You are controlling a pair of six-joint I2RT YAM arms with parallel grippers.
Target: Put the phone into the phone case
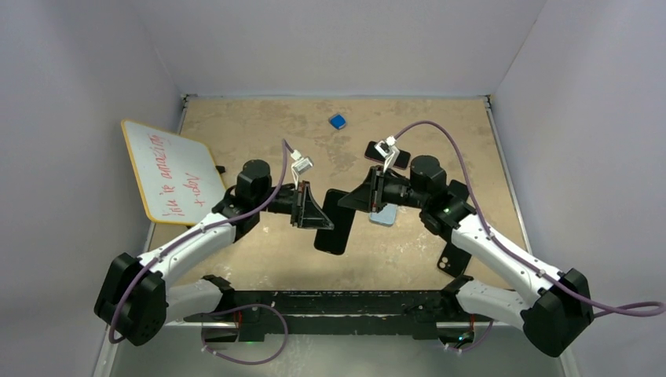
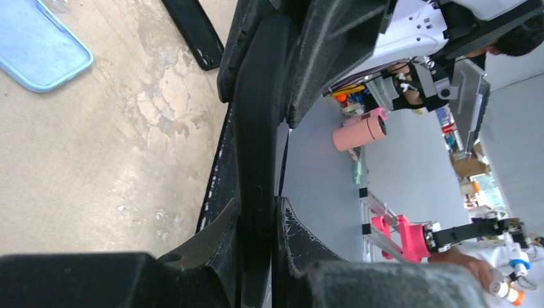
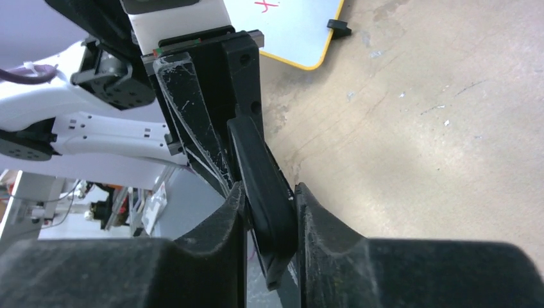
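The left end effector [image 2: 256, 215] pinches a flat black rectangular phone [image 2: 256, 128], its two fingers pressed against opposite faces of the slab, which runs edge-on up the middle of the left wrist view. The right end effector [image 3: 266, 199] grips the same phone from the other side. In the right wrist view its dark fingers [image 3: 218, 234] sit close against both faces of the rounded black edge, with no gap showing.

From above, the phone hangs between the two arms over the middle of the sandy-brown worktop [image 1: 259, 126], long side running toward and away from the bases, and it appears lifted off the surface. It is not in any case.

A light-blue phone case [image 1: 383, 217] with a raised rim lies flat on the worktop just beside the phone, partly hidden under the right wrist. Nearer the right arm's base, a second black rectangular piece with small round holes at one corner [image 1: 454, 259] lies flat, partly under the white forearm; whether it is a case or another handset I cannot tell.

Farther back sits a small blue object [image 1: 338, 121]. At the left edge of the worktop an orange-framed whiteboard with red handwriting [image 1: 169, 169] lies at an angle
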